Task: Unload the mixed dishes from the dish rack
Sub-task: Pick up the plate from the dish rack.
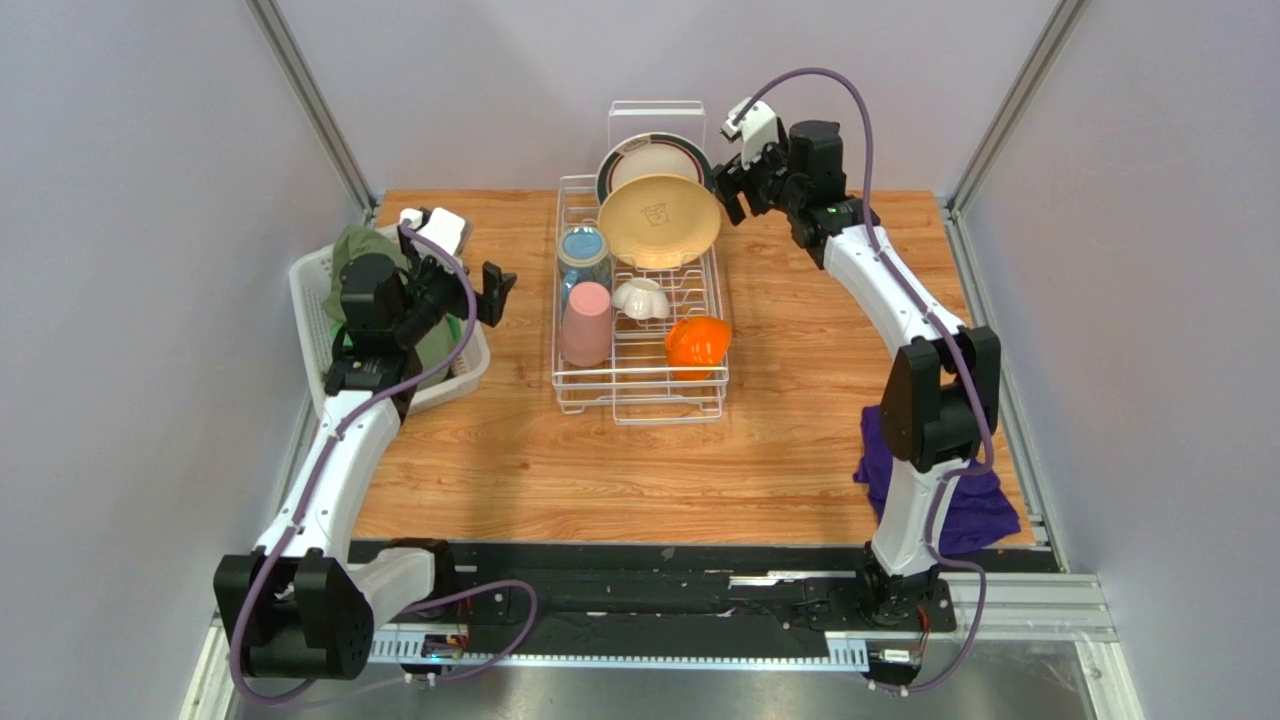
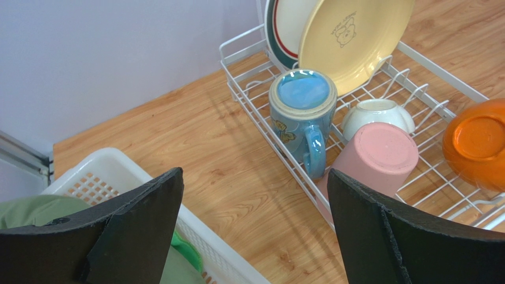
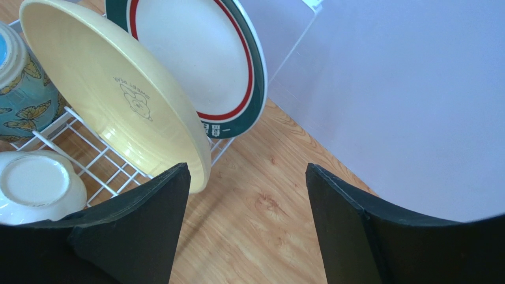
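The white wire dish rack stands mid-table. At its far end a dark-rimmed white plate and a pale yellow plate stand on edge. In front of them a blue patterned mug, a pink cup, a small white cup and an orange bowl sit upside down. My right gripper is open just right of the yellow plate, one finger by its rim and bare table between the jaws. My left gripper is open and empty, left of the rack near the pink cup.
A white plastic slatted basket holding green cloth sits at the table's left edge under my left arm. A purple cloth lies at the near right. An upright clear panel stands at the rack's far end, close to the back wall.
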You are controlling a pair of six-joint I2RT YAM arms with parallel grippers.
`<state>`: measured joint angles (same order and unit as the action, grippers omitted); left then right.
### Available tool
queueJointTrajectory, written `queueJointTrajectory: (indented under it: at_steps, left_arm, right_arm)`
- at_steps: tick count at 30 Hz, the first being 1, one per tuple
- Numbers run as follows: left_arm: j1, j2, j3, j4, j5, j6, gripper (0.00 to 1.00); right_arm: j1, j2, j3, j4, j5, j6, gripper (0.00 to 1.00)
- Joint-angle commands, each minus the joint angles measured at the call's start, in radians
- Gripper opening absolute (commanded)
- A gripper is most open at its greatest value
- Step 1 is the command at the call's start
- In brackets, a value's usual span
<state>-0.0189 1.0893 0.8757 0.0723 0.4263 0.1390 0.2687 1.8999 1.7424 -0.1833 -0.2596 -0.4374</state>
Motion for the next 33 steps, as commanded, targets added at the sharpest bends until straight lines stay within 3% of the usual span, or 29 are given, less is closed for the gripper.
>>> queueJointTrajectory:
  at_steps: [1, 13, 20, 25, 28, 33]
  left_arm:
    - [0.004, 0.006, -0.014, 0.070, 0.092, 0.066, 0.99]
    - [0.004, 0.041, -0.009, 0.058, 0.108, 0.128, 0.99]
    - [0.005, 0.058, -0.003, 0.066, 0.117, 0.155, 0.99]
    - [0.004, 0.058, -0.001, 0.070, 0.111, 0.169, 0.99]
    - [0.005, 0.057, -0.003, 0.070, 0.109, 0.174, 0.99]
    - [0.004, 0.047, -0.010, 0.078, 0.109, 0.185, 0.99]
  right_arm:
    - [0.009, 0.082, 0.092, 0.061, -0.085, -0.058, 0.76]
    - [0.033, 0.162, 0.121, 0.090, -0.130, -0.121, 0.71]
    - [0.044, 0.228, 0.157, 0.133, -0.133, -0.147, 0.45]
    - [0.055, 0.263, 0.184, 0.143, -0.125, -0.167, 0.39]
    - [0.061, 0.271, 0.198, 0.137, -0.124, -0.172, 0.25]
    - [0.070, 0.239, 0.184, 0.131, -0.115, -0.192, 0.17]
